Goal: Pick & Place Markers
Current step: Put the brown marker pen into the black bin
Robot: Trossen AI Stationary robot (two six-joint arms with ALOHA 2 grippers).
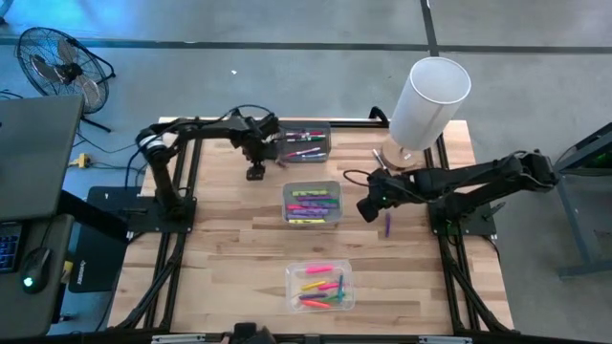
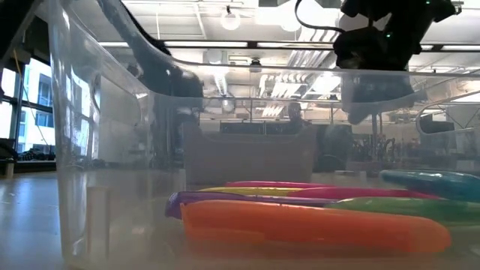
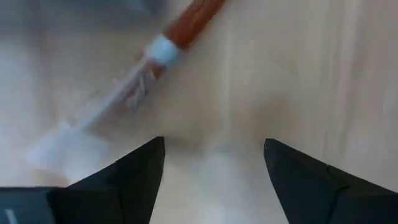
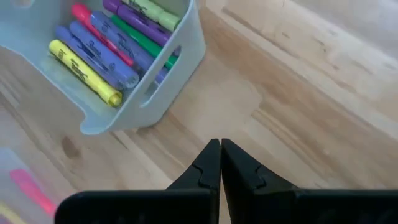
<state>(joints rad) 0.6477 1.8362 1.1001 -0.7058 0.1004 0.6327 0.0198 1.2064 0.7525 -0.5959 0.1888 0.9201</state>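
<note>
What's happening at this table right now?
A two-arm robot is sorting markers among three bins. The left gripper hangs open by the far bin, with a red-capped marker lying just ahead of its fingers. The right gripper is shut and empty over bare wood beside the middle bin, which holds yellow, purple, green and pink markers. One purple marker lies loose on the table near the right arm. The near bin already holds several.

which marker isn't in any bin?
The purple marker lying bare on the table, just below the right pincer. Another marker lies loose just ahead of the left pincer, by the far bin.
</note>
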